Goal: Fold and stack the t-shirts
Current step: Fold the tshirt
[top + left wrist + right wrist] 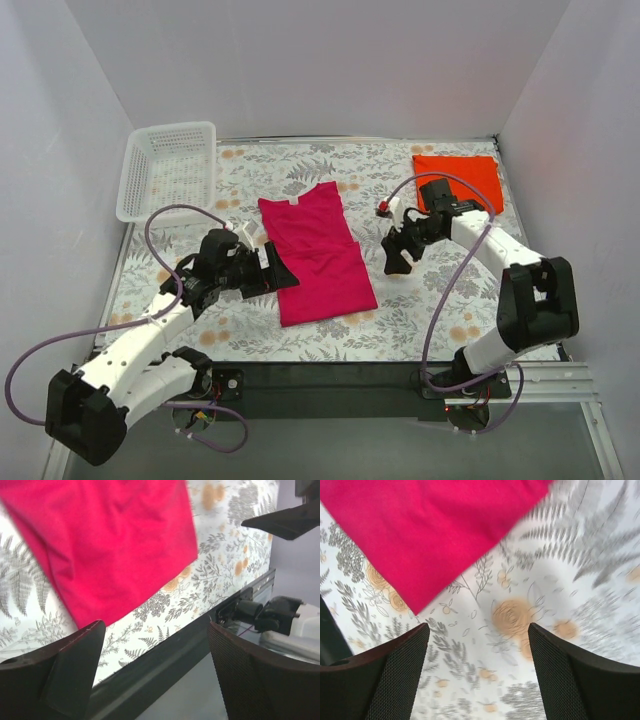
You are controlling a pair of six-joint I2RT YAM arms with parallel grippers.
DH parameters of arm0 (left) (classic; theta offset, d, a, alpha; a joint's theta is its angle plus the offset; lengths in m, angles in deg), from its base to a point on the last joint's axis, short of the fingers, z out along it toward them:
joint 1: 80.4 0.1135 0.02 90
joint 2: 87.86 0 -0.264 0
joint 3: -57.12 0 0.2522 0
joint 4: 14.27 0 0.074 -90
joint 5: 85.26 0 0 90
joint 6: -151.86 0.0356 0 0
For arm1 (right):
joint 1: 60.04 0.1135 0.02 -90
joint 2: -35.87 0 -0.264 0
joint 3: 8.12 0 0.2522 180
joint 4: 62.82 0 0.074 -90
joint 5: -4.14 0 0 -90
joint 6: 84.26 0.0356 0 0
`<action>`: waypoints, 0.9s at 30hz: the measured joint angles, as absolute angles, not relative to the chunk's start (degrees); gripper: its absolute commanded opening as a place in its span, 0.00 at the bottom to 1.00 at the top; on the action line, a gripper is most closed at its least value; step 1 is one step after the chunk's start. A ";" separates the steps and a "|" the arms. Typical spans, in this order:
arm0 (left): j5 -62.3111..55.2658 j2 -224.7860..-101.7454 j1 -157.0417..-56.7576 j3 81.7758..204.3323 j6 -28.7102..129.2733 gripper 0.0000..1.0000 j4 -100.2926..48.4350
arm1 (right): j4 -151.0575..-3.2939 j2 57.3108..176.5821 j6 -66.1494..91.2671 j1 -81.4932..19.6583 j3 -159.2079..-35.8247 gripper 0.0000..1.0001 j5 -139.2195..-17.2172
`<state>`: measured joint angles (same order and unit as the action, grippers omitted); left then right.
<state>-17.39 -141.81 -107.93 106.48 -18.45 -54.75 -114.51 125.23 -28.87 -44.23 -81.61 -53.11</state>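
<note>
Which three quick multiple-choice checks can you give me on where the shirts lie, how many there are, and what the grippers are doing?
1. Where is the orange-red t-shirt?
A. Table's far right corner
B. Near left edge
C. Table centre

2. How many t-shirts lie on the table?
A. One
B. Two
C. Three

3. What state are the left gripper and right gripper in?
A. Both shut on cloth
B. Both open, empty
C. Only the right holds cloth

Answers:
1. A: the top view shows it folded by the far right wall.
2. B: it and the magenta-pink t-shirt at centre.
3. B: both wrist views show spread fingers with nothing between them.
</note>
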 measured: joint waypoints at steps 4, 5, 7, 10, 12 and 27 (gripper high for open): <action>-19.82 -140.39 -108.04 109.60 -11.13 0.81 -54.03 | -117.49 119.26 -49.83 -43.95 -81.19 0.78 -45.41; -21.17 -139.98 -108.15 109.65 -8.66 0.82 -53.00 | -117.99 117.71 -55.55 -43.36 -79.86 0.78 -43.66; -23.42 -138.58 -109.11 109.69 -3.33 0.82 -51.43 | -119.93 115.96 -65.41 -40.52 -76.84 0.76 -41.68; -27.56 -136.87 -110.53 111.09 4.39 0.83 -49.51 | -121.33 117.84 -72.62 -34.94 -74.90 0.70 -41.26; -29.11 -136.35 -111.89 112.95 12.32 0.84 -49.03 | -120.98 119.81 -74.57 -31.31 -73.98 0.66 -41.83; -15.82 -136.59 -130.73 94.94 46.97 0.79 -47.23 | -110.88 120.00 -72.38 -28.78 -65.89 0.59 -48.30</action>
<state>-15.82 -136.59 -130.73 94.94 46.97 -47.23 -110.88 120.00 -72.38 -28.78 -65.89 -48.30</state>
